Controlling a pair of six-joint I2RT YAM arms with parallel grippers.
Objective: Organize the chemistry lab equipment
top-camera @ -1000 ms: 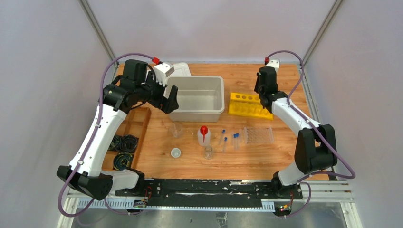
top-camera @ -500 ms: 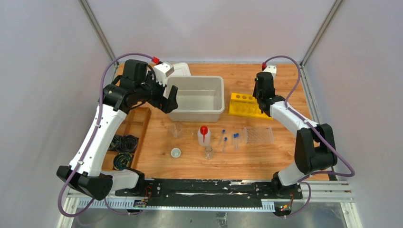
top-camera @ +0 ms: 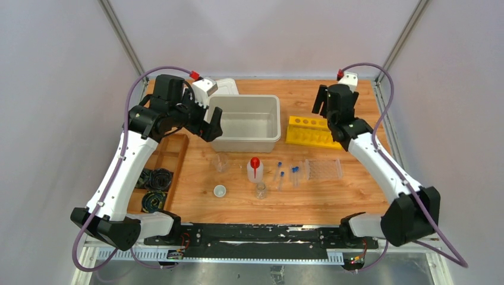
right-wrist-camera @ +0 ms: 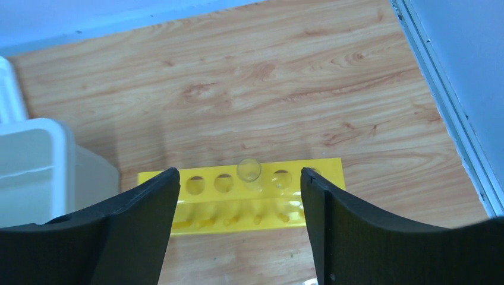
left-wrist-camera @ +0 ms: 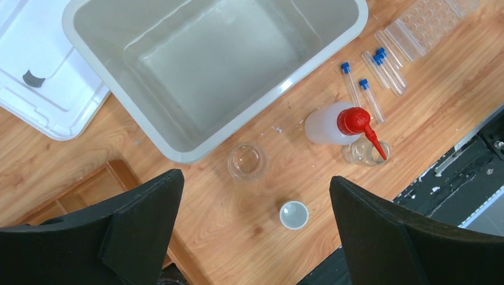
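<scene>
My right gripper (right-wrist-camera: 239,173) is open above the yellow rack (right-wrist-camera: 208,209), its fingers standing apart on either side of a clear tube (right-wrist-camera: 249,171) that stands in the rack's third hole. Nothing touches the tube. My left gripper (left-wrist-camera: 255,178) hangs wide open and empty beside the grey bin (left-wrist-camera: 178,151), over a clear beaker (left-wrist-camera: 248,161) and a tiny white cup (left-wrist-camera: 294,214). On the table lie the white squeeze bottle (top-camera: 255,169) with a red nozzle, a small glass beaker (top-camera: 260,190) and several blue-capped test tubes (top-camera: 293,175).
A clear well plate (top-camera: 324,169) lies right of the tubes. A wooden tray (top-camera: 169,151) sits at the left with black cable coils (top-camera: 156,178) in it. A white lid (left-wrist-camera: 41,89) lies behind the bin. The frame's posts and walls close in the back corners.
My right gripper has opened, letting go of the clear tube now standing in the yellow rack, and has drawn back from it. The left arm has not moved.
</scene>
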